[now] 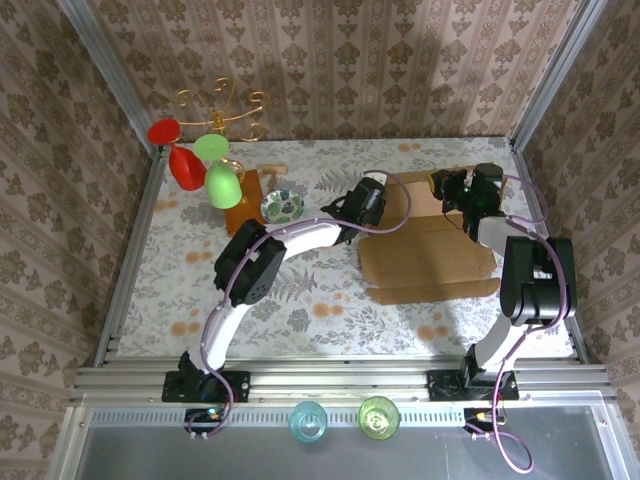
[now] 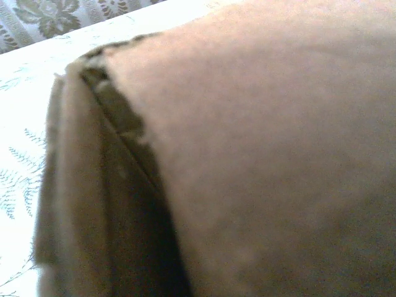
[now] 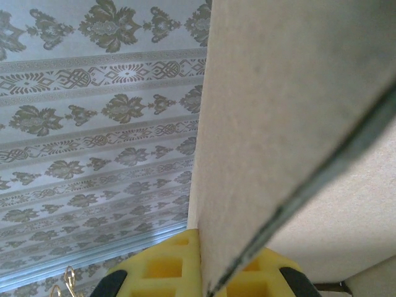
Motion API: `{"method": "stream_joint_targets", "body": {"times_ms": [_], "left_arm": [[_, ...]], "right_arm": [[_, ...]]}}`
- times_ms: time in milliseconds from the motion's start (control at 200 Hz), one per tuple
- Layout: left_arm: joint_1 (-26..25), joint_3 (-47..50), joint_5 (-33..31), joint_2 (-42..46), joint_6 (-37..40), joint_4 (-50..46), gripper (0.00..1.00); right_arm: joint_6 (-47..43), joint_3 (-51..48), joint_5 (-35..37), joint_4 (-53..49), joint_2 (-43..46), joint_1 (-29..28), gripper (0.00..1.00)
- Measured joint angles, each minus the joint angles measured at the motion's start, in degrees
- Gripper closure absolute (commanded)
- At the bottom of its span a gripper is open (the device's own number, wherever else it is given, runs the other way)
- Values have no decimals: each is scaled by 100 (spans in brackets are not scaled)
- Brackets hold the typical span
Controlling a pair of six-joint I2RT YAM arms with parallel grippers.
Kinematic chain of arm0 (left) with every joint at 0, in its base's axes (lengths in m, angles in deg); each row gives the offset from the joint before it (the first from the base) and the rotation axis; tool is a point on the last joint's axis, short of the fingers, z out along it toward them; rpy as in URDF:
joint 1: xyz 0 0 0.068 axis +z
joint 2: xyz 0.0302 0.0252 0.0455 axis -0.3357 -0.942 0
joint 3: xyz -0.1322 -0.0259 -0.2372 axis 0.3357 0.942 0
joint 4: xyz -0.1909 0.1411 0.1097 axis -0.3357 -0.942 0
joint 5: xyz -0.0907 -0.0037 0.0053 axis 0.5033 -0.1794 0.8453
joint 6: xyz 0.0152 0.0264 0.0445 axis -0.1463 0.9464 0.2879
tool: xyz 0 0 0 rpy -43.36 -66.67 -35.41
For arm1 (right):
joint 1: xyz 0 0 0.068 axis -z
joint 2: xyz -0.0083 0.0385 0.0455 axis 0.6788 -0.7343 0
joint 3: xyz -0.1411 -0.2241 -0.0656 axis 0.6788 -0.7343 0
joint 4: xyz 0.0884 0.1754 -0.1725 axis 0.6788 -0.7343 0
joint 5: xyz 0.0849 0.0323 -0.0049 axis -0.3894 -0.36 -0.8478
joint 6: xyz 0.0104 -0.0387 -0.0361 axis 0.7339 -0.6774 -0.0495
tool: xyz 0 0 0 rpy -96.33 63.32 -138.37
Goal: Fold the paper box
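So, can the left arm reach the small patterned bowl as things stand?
Probably yes: the bowl lies just left of the left tool, with nothing standing between them. But that tool seems shut on the edge of the paper box, so it would have to let go first.

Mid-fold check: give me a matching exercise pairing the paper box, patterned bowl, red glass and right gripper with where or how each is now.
1 paper box
2 patterned bowl
3 red glass
4 right gripper

a at the gold rack, far left
b shut on a raised cardboard panel
c lying right of centre on the table
d beside the wooden board

Pairs: 1-c, 2-d, 3-a, 4-b
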State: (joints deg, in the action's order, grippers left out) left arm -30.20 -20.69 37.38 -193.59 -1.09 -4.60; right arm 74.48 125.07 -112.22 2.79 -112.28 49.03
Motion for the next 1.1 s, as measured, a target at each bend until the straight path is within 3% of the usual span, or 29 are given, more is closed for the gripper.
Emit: {"method": "stream_joint_targets", "body": {"times_ms": [265, 490, 665, 885, 1100], "left_arm": [[-127, -74, -476, -46, -7, -122, 100], [-125, -72, -754, -46, 114, -153, 100], [-72, 413, -931, 114, 509, 369, 100], [55, 1567, -1027, 839, 1023, 955, 100], [343, 2243, -1003, 1344, 1521, 1408, 100]], "right_arm": [[192, -317, 286, 28, 326, -107, 100], [313, -748, 413, -330, 866, -201, 58], [-2, -774, 522, -1410, 1805, -133, 39], [-435, -479, 769, -2479, 2992, 219, 37], [-929, -144, 822, -3104, 2905, 640, 38]]}}
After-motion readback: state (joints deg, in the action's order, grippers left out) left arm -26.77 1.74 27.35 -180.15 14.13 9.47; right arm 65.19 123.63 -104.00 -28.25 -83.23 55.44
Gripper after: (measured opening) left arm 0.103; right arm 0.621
